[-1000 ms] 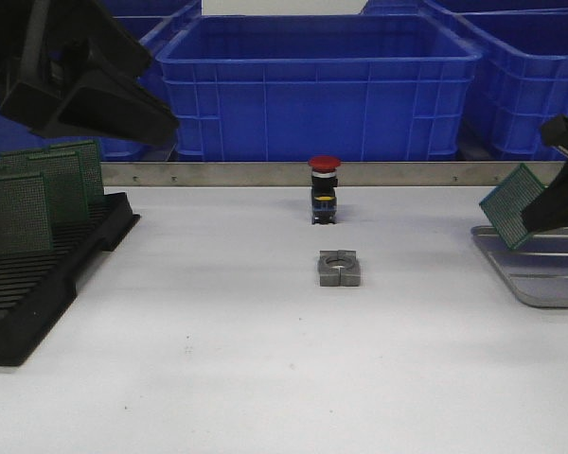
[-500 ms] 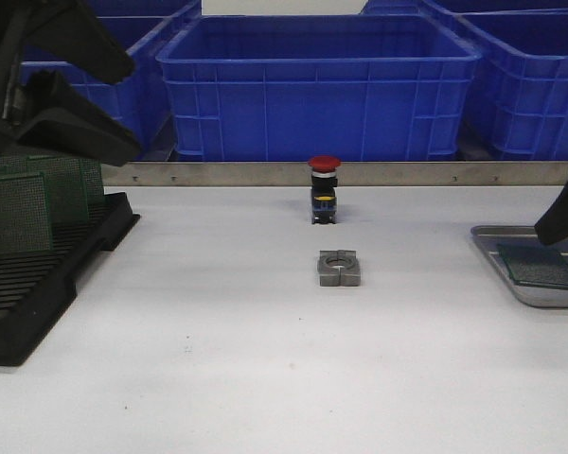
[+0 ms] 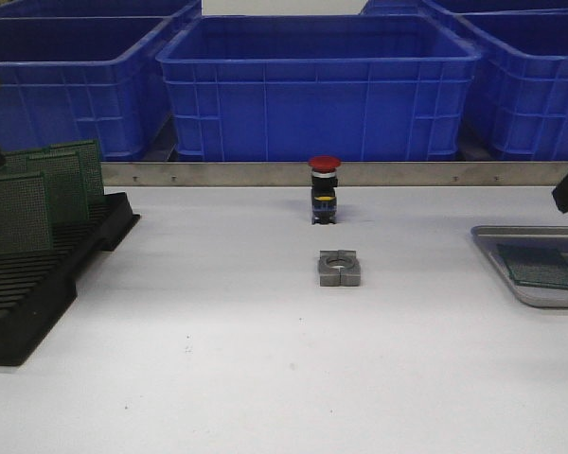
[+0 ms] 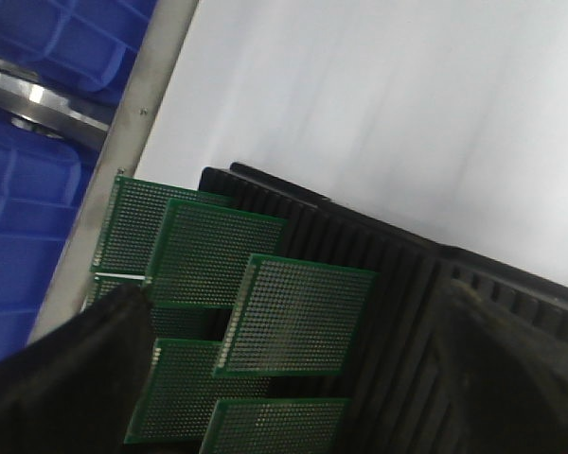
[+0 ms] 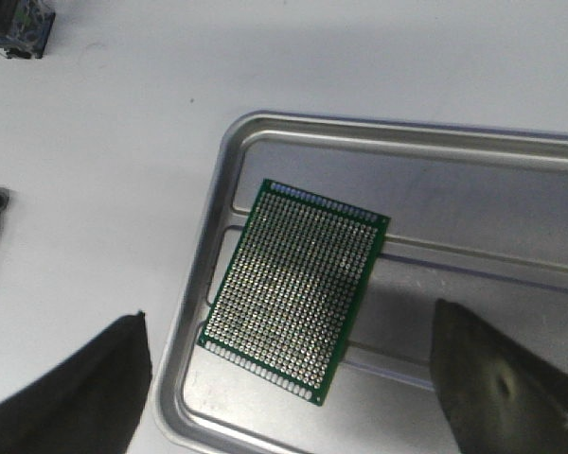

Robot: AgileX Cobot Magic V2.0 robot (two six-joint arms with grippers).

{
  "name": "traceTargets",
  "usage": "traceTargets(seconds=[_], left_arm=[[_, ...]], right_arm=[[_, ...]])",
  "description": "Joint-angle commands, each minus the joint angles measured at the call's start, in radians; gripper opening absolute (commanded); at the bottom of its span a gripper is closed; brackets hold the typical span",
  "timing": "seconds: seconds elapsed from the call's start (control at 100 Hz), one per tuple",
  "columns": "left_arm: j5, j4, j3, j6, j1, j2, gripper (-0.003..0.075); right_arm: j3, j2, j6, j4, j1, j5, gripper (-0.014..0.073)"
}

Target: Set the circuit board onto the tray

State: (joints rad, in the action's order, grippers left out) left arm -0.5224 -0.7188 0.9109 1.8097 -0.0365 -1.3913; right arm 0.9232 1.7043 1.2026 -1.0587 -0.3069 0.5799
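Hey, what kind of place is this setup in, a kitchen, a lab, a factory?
Most likely an electronics assembly or factory workbench: blue plastic bins line the back, green circuit boards stand in a black slotted rack, and one circuit board lies on a metal tray.

The white table [image 3: 218, 359] bears a black slotted rack [image 3: 38, 274] at 9 o'clock, a red-capped push button [image 3: 324, 189] above a grey metal block [image 3: 339, 268] at centre, and the silver tray [image 3: 511, 274] at 3 o'clock.
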Motion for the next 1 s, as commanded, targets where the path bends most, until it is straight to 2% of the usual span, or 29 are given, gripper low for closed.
traceTargets(seconds=[0.0, 0.21, 0.76, 0.81, 0.88, 0.99], left_arm=[[-0.049, 0.031, 0.076, -0.082, 0.012, -0.004, 0.0527], [-0.18, 0.207, 0.221, -0.215, 0.012, -0.11, 0.0515], [-0.267, 0.248, 0.434, -0.266, 0.012, -0.412, 0.0502], [-0.284, 0.248, 0.441, -0.266, 0.012, -0.421, 0.0467], [-0.287, 0.248, 0.443, -0.266, 0.012, -0.423, 0.0363], [-0.287, 0.248, 0.447, -0.266, 0.012, -0.423, 0.012]], right_arm=[[0.023, -0.049, 0.005, -0.028, -0.008, 0.024, 0.0618], [0.023, -0.049, 0.005, -0.032, -0.008, 0.028, 0.0618], [0.023, -0.049, 0.005, -0.032, -0.008, 0.037, 0.0618], [0.023, -0.049, 0.005, -0.032, -0.008, 0.037, 0.0618], [0.023, -0.049, 0.005, -0.032, -0.008, 0.037, 0.0618], [0.023, -0.049, 0.005, -0.032, -0.008, 0.037, 0.0618]])
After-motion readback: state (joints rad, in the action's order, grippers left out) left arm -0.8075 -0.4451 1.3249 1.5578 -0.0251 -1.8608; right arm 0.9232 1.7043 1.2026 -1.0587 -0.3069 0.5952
